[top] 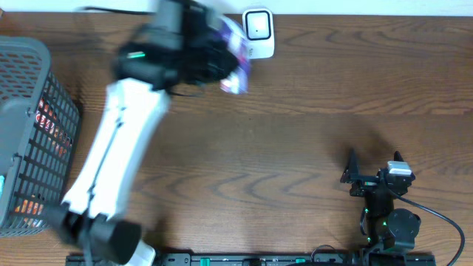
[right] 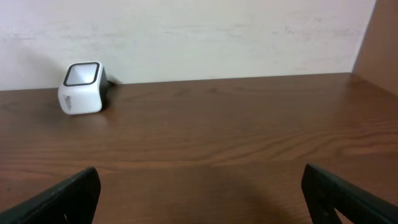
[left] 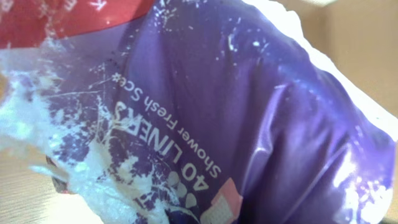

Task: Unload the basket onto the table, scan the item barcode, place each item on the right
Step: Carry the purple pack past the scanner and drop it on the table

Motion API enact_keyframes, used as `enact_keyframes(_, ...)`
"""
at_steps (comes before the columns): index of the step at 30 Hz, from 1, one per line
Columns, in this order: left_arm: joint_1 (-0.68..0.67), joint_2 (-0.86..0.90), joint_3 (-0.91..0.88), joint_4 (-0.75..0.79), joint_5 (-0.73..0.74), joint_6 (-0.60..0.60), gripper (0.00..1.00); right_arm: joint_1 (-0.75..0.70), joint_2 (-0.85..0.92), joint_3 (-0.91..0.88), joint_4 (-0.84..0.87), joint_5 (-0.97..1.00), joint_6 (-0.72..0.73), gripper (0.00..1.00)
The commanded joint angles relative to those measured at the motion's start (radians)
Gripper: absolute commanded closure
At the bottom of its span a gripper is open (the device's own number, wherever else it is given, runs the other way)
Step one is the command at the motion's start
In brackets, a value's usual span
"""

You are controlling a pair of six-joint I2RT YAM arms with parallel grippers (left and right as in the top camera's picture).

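right gripper (right: 199,196) nearest, fingers spread wide, holding nothing | left gripper (top: 211,63) farther off, pinching liner packet (left: 249,112) above table (top: 295,148), just beside scanner (top: 259,31) | packet likely light, soft, slippery film; hold an edge fold, barcode uncovered

Left arm (top: 111,148): I see a long white shell with a thin dark seam along it.
Left arm joints (top: 111,235): black housings at both ends (the upper one is smeared by blur); one green light near the wrist.
Right arm (top: 384,203): I read it as black, with green lights and a pale grey block.
Cable (top: 442,214): black, thin.
Right fingers (right: 65,196): dark, matte, flat-faced.
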Motion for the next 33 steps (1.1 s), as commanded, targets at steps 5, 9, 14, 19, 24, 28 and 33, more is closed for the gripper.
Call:
enact_keyframes(5,-0.217,0.253,-0.003,0.026,-0.248,0.042,0.92,-0.003,-0.003,-0.002,-0.004,0.001,0.01,0.01)
enact_keyframes(9,-0.265,0.355,-0.003,0.042,-0.259,0.043,0.35,-0.003,-0.003,-0.002,-0.004,0.001,0.01,0.01)
enact_keyframes(14,-0.241,0.322,0.027,0.032,-0.258,0.044,0.11,-0.003,-0.003,-0.002,-0.004,0.001,0.01,0.01)
enact_keyframes(19,-0.118,0.128,0.063,0.03,-0.258,0.047,0.05,-0.003,-0.003,-0.002,-0.004,0.001,0.01,0.01)
enact_keyframes(24,0.095,-0.097,0.062,0.023,-0.258,0.05,0.04,-0.003,-0.003,-0.002,-0.004,0.001,0.01,0.01)
enact_keyframes(28,0.345,-0.252,0.062,0.002,-0.259,0.05,0.04,-0.003,-0.003,-0.002,-0.004,0.001,0.01,0.01)
enact_keyframes(33,0.798,-0.357,0.062,-0.055,-0.259,0.05,0.04,-0.003,-0.003,-0.002,-0.004,0.001,0.01,0.01)
